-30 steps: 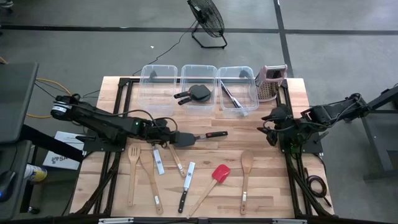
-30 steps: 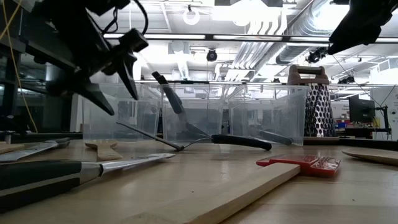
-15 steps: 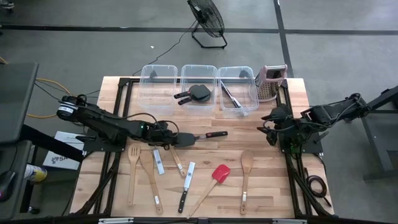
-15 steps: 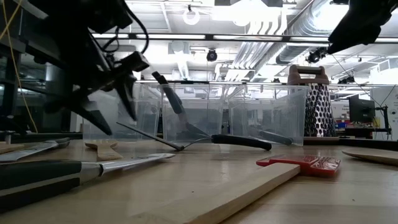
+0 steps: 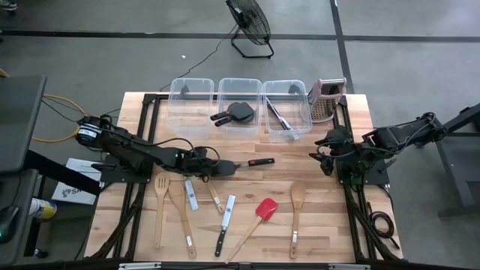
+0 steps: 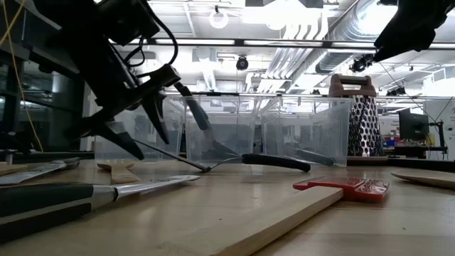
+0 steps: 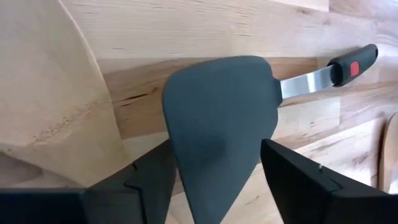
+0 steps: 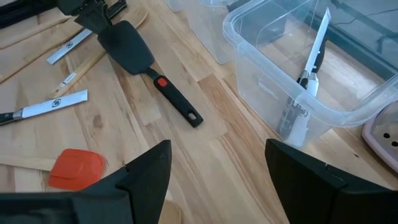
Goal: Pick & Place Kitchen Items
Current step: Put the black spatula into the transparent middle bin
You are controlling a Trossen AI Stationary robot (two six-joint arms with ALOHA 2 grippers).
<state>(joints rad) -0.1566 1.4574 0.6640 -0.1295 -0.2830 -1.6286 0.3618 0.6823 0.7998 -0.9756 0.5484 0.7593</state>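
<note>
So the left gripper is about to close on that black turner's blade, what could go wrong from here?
1. The left gripper is open around the wide head of the black turner, not its handle; gripped there, the long handle may swing or the head may slip.
2. A wooden spatula and a knife lie close beside the gripper and could get nudged.
3. The middle bin already holds a black turner, so dropping this one there may leave it propped on the rim.

No lettering can be read anywhere. The white sheet (image 5: pixel 73 189) on the floor beside the surface (image 5: pixel 330 202) carries dark print, and the knife blades (image 8: pixel 60 102) bear small marks, all illegible.
</note>
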